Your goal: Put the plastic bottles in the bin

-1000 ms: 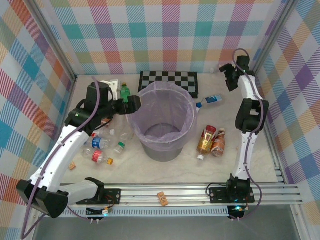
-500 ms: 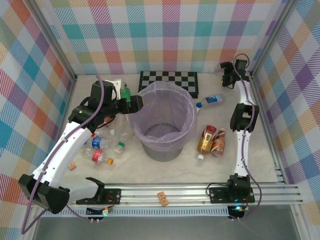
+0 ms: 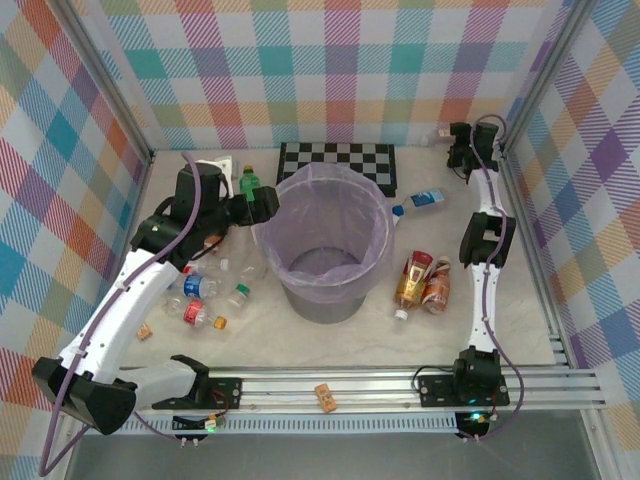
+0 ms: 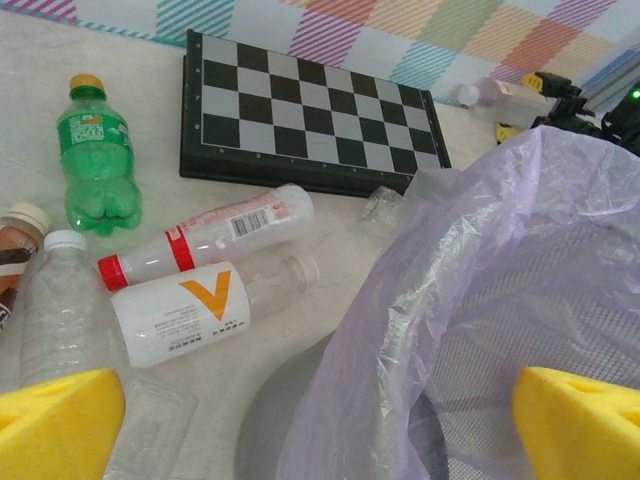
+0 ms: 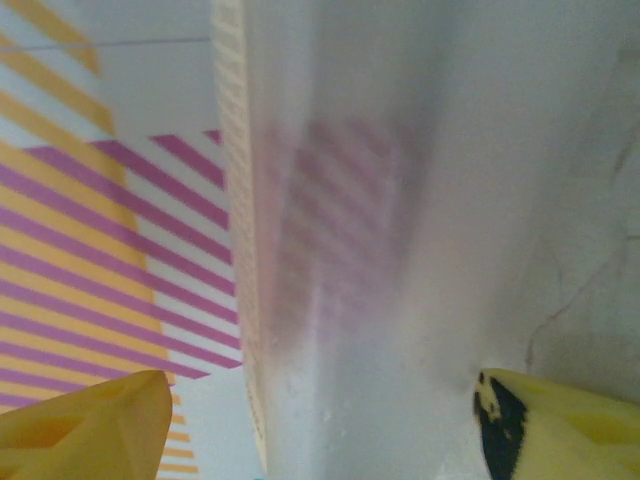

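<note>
The bin, grey with a lavender bag, stands mid-table. My left gripper hovers open at its left rim, nothing between its fingers; in the left wrist view the gripper looks down on the bag. Beyond it are a green bottle, a red-labelled bottle and a white-labelled one. My right gripper reaches into the far right corner beside a clear bottle. In the right wrist view the gripper has its fingers apart around a pale translucent surface.
A checkerboard lies behind the bin. More bottles lie left of the bin, a blue-labelled bottle at the right rear, and two red and amber ones at the right. A tan block sits on the front rail.
My right arm has stretched further into the far corner and its jaws have narrowed. The left gripper has shifted slightly at the bin's rim and stays open.
</note>
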You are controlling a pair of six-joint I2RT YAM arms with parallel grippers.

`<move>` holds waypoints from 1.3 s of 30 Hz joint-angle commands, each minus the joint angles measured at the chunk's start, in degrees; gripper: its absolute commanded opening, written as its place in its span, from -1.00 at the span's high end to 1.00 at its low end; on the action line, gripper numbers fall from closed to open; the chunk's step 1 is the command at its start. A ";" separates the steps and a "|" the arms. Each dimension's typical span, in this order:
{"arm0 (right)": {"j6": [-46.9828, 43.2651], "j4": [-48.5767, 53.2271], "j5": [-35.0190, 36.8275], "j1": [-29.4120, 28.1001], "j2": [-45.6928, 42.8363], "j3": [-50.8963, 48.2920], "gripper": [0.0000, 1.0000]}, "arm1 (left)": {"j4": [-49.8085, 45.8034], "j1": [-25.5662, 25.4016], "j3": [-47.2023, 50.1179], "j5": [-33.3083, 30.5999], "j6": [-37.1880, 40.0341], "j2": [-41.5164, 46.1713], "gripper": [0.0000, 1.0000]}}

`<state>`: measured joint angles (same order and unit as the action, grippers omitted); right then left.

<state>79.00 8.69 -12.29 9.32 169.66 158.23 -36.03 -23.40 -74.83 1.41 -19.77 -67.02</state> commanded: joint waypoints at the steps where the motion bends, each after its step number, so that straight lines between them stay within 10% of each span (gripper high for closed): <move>1: 1.13 2.93 0.60 -0.43 5.71 -0.78 -0.45 | 0.47 -0.34 0.07 -1.61 -1.10 0.62 -0.97; 12: -0.52 1.86 -0.73 1.12 1.69 -6.91 0.09 | 1.64 -0.40 0.92 -2.51 -1.72 -0.16 -0.98; 22: 2.93 -18.52 2.63 4.24 -25.88 -55.21 0.08 | 1.70 -0.28 2.18 -4.17 -2.36 1.91 -0.98; 28: -0.70 -25.08 -0.28 6.40 -41.98 -76.72 0.03 | 0.83 -0.24 1.91 -4.09 -1.82 3.17 -0.99; 39: -7.93 -13.09 -3.66 6.17 -43.27 -68.80 -0.60 | 2.02 -0.24 2.66 -4.23 -1.83 2.82 -0.99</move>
<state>73.91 -8.45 -14.26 16.03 126.58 86.28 -35.59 -23.40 -72.77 -2.26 -21.47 -64.64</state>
